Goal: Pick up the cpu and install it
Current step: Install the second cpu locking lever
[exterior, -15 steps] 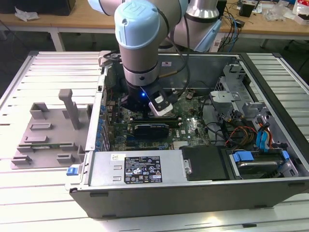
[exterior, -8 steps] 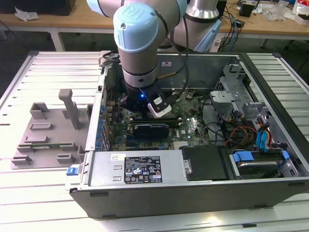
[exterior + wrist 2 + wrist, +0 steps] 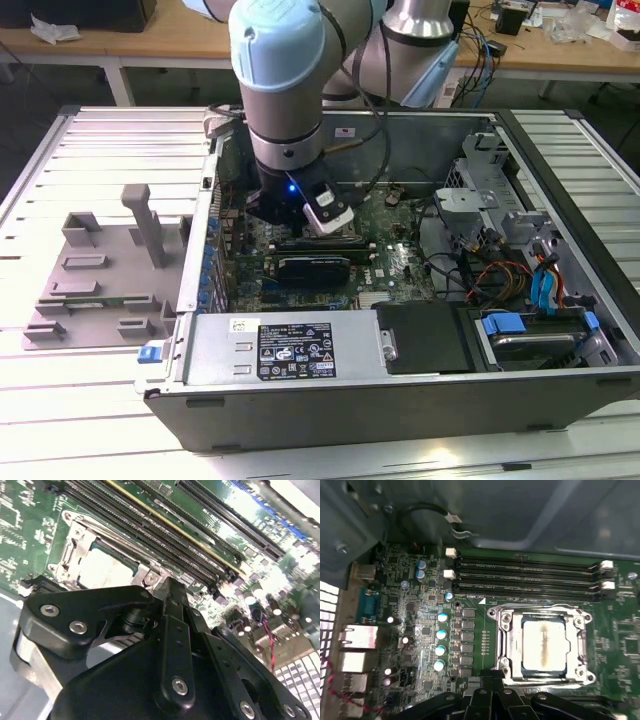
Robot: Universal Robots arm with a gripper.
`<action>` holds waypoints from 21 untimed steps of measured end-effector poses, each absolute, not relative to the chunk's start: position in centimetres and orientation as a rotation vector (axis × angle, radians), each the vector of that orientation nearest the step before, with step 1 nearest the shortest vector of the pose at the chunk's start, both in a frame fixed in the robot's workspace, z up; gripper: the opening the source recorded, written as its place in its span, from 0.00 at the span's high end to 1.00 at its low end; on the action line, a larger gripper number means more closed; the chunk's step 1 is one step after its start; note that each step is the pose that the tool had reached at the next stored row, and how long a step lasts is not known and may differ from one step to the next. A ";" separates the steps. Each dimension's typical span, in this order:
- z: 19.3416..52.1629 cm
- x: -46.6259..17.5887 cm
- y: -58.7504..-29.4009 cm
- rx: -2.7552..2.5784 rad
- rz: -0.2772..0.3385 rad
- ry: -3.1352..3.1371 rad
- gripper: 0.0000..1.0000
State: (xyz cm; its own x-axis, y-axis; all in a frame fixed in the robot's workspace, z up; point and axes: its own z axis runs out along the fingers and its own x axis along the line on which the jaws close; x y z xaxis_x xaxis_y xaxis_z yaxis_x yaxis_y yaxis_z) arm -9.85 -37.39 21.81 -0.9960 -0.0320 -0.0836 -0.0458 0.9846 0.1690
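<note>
The cpu (image 3: 544, 645) lies flat inside the metal-framed socket (image 3: 502, 630) on the green motherboard, its silvery top plate showing a brownish smear. In the second wrist view the cpu (image 3: 107, 567) sits in the same frame just beyond the black fingers. My gripper (image 3: 492, 676) is shut with nothing between its fingers, the tips meeting close above the socket's edge. It holds nothing. In the exterior view the arm's wrist (image 3: 285, 150) hangs low over the board inside the open computer case (image 3: 400, 390).
Long black memory slots (image 3: 525, 575) run beside the socket. Blue-topped capacitors (image 3: 441, 640) and rear ports (image 3: 357, 637) stand nearby. The case walls, power supply (image 3: 290, 348), drive cage (image 3: 540, 330) and cables (image 3: 480, 275) ring the board. A grey fixture (image 3: 100, 270) lies at the exterior view's left.
</note>
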 end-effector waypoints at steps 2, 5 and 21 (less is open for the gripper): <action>23.1 -9.8 -37.3 -0.062 0.223 3.053 0.89; 23.5 -9.4 -37.2 -0.063 0.178 3.057 0.89; 23.9 -4.9 -34.2 -0.062 0.177 3.057 0.89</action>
State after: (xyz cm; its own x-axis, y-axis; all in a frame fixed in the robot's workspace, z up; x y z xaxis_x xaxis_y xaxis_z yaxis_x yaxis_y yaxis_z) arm -4.89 -34.20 23.89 -0.9961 -0.0357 -0.0806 -0.0448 0.9925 0.1137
